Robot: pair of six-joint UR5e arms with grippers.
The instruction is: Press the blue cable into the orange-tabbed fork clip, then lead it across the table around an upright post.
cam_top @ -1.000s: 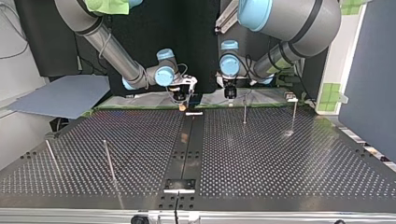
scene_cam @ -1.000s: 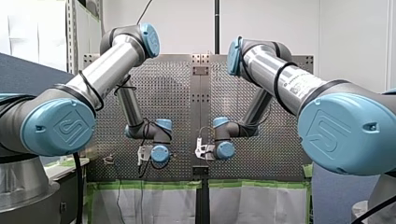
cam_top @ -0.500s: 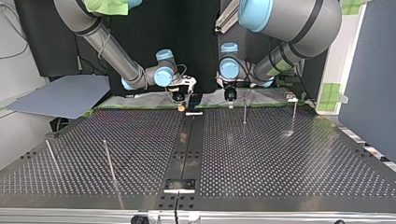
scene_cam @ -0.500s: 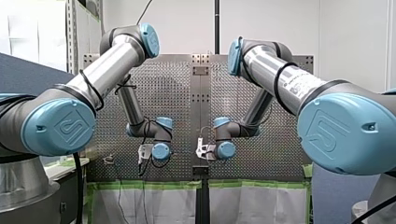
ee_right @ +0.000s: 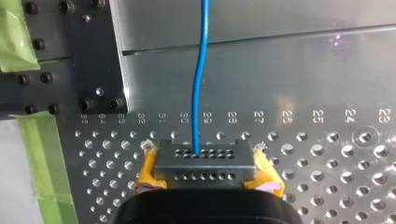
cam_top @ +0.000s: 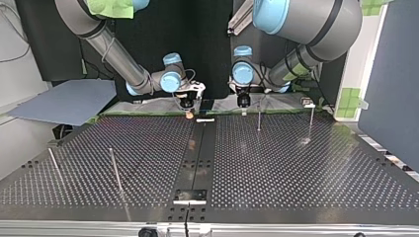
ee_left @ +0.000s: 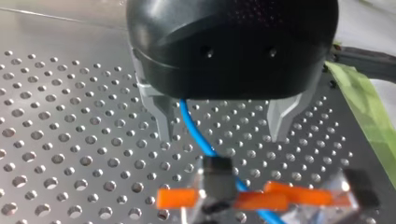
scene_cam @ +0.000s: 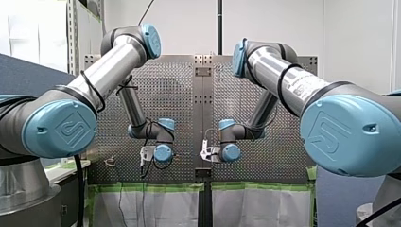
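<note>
You saw numbers engraved in a row on the table plate, just ahead of my right claw: 32, 31, 30, 29, 28, 27, 26, 25, 24, 23. Those past 32 were fainter.

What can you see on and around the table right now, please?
blue cable: one, blue, in the right gripper and at the fork clip.
fork clip: one, orange tabs, ahead of the left gripper.
upright posts: four, metal, two at the top view's left, two at its right.
perforated table: one, grey metal.
green tape: strips, green, along the table's edge.
sheet: one, blue-grey, beside the table at the top view's left.
left gripper: one, black, jaws open astride the cable.
right gripper: one, yellow pads, jaws shut on the cable.
left arm, right arm: silver and light blue.
</note>
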